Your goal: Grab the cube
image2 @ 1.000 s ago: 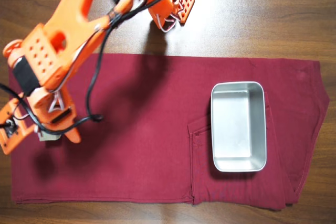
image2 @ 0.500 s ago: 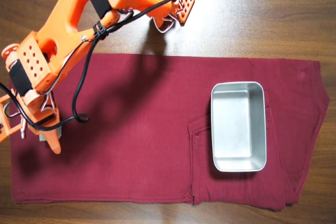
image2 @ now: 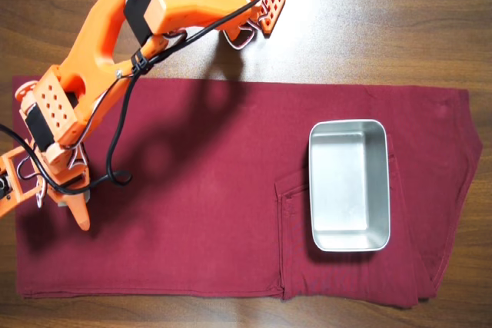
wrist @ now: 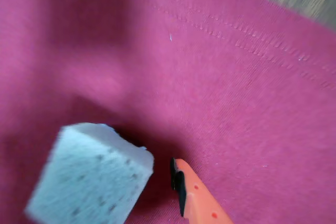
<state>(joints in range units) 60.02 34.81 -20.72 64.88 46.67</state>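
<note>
Basically approach step: in the wrist view the cube (wrist: 92, 177) sits on the red cloth (wrist: 236, 103) just beside one orange fingertip (wrist: 181, 182), gripper (image2: 77, 217) spread or pinched cannot be told, next likely centring jaws around it.

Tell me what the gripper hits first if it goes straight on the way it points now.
Probably the red cloth. In the wrist view the gripper points down at it, the cube beside one orange finger rather than clearly ahead. Depth is unclear.
</note>
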